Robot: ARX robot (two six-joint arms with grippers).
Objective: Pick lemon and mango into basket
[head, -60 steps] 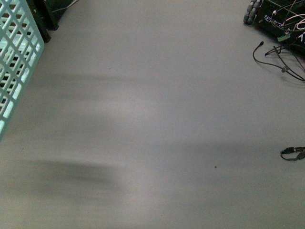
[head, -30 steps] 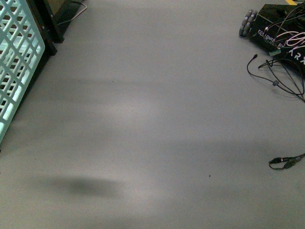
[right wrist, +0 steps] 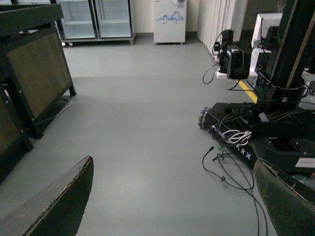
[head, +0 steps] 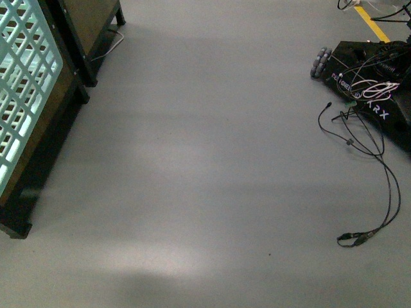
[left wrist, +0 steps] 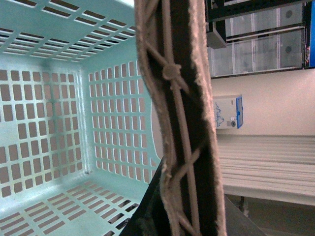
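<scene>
Black cable further into view; grey floor beside teal basket.

The front view has shifted: the dark stand beside the basket now shows down to its foot. The black wheeled base and its cable sit lower and show more fully. A yellow floor line has appeared, and the dark smudge on the floor is lower.
</scene>
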